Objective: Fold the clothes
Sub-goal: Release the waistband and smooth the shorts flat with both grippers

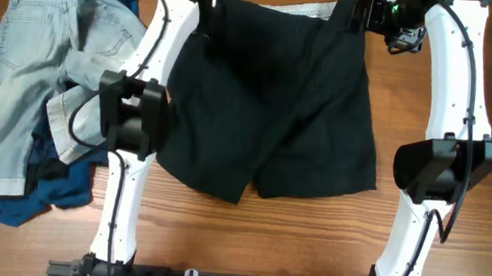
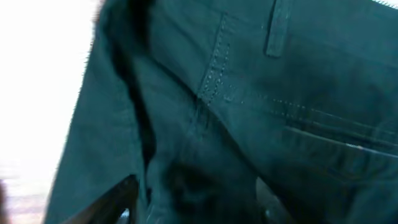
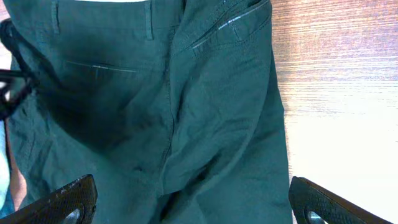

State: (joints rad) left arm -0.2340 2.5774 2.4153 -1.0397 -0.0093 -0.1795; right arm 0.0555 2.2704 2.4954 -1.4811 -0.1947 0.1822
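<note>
The black shorts [image 1: 272, 104] lie spread flat mid-table, waistband at the far edge with a strip of pale lining showing. My left gripper [image 1: 206, 12] is at the waistband's left corner. In the left wrist view its fingers [image 2: 196, 199] are still partly open over the shorts [image 2: 249, 81] and closing, not yet shut on the fabric. My right gripper [image 1: 359, 13] hovers over the waistband's right corner. Its fingers [image 3: 193, 202] are wide open and empty above the shorts [image 3: 205, 106]. Light-blue denim [image 1: 27, 63] and dark-blue pieces [image 1: 36, 199] lie piled at the left.
The wooden table [image 1: 470, 69] shows bare to the right of the shorts and along the front edge. The pile of other clothes covers the left side, beside the left arm's base link [image 1: 131, 113]. The right arm's link [image 1: 447, 166] stands at the right.
</note>
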